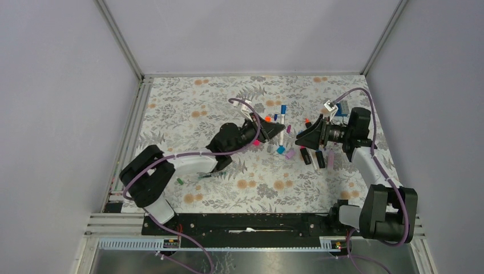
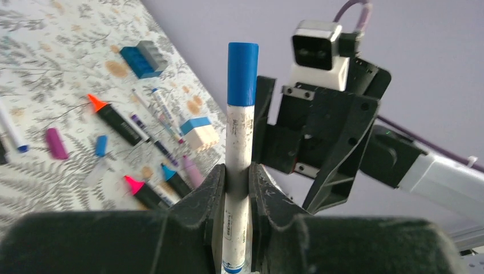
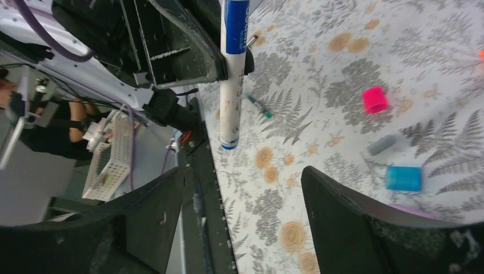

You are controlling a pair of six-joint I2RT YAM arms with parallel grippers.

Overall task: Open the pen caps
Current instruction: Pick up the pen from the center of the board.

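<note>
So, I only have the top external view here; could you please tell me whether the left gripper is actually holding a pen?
Observer: Yes. The left gripper is shut on a white pen, clamped around its barrel.
Operator: Thank you. Is its cap off?
Observer: No. The blue cap sits on the end that sticks out past the gripper.
Operator: And is the right gripper on the pen too?
Observer: No. The right gripper is open, with nothing between its jaws, and the pen is clear of them.
</note>
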